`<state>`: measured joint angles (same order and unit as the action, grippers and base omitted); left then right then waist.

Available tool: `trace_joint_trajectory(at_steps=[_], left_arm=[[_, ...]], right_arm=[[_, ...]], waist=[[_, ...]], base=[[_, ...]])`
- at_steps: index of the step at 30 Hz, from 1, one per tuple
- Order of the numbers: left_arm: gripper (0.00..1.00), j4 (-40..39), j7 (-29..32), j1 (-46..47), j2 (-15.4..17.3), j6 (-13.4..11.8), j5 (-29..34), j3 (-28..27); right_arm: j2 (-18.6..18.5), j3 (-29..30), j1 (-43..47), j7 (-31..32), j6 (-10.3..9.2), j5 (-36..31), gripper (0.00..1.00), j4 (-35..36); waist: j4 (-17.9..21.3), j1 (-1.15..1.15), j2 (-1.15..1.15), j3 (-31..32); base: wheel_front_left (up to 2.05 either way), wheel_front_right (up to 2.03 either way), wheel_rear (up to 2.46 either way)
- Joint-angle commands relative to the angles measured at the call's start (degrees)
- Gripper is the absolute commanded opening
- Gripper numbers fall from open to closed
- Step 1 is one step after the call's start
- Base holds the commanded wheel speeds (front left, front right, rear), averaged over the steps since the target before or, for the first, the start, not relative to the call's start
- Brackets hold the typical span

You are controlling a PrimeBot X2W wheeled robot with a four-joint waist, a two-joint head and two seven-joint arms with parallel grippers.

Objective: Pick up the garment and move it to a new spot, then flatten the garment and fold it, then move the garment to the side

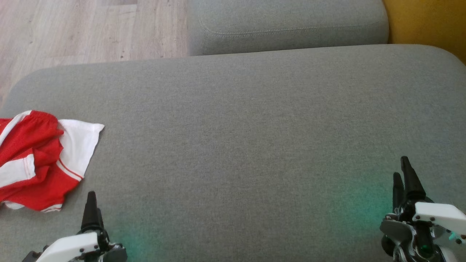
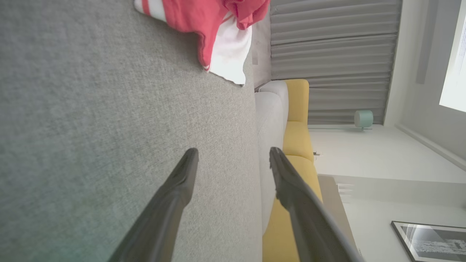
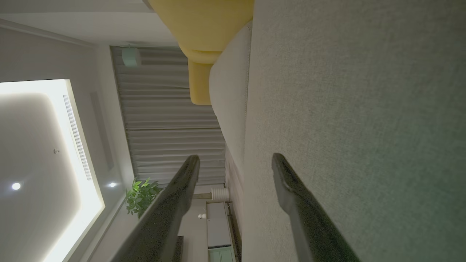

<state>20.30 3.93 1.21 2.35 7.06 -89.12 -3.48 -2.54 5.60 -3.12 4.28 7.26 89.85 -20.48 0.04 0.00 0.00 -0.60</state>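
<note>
A red-and-white garment (image 1: 36,160) lies crumpled at the left edge of a grey cushion (image 1: 233,127), so nothing seems done yet: pickup, flattening, folding and setting aside remain. The left end effector (image 1: 93,203) and right end effector (image 1: 401,168) hover at the near edge, fingers apart, empty. Bare cushion spreads rightward; wooden floor (image 1: 72,29) lies beyond the far-left edge.

Left gripper (image 2: 233,150): fingers were long, dark, tapered.
Right gripper (image 1: 401,168): white shell bore dark screws; grey joint, green glow.
</note>
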Motion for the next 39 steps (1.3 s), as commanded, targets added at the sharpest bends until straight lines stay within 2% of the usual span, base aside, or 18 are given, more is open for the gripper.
trace_joint_trajectory(at_steps=[1,12,22,39], left_arm=[[1.0,-1.4,-0.7,3.3,0.8,0.1,1.6,0.1],[1.0,-0.9,-2.3,5.4,1.4,0.1,8.1,1.1],[1.0,0.1,-4.0,8.0,2.0,0.1,16.3,1.7],[1.0,0.9,-6.9,10.6,2.4,-0.5,35.1,1.9]], right_arm=[[-1.4,-0.8,-3.4,-0.8,0.03,-1.2,1.0,1.9],[-2.0,-1.8,-5.9,-2.6,0.05,-6.8,1.0,1.2],[-2.5,-3.3,-9.3,-4.3,0.07,-14.5,1.0,-0.1],[-2.1,-5.4,-14.0,-7.1,0.1,-31.6,1.0,-3.1]], waist=[[0.0,0.0,0.0,-0.1],[0.1,0.0,0.0,-0.9],[0.2,0.0,0.0,-2.2],[-0.1,0.0,0.0,-3.9]], base=[[0.0,0.0,0.0],[0.0,0.0,0.0],[0.0,0.0,0.0],[0.0,0.0,0.0]])
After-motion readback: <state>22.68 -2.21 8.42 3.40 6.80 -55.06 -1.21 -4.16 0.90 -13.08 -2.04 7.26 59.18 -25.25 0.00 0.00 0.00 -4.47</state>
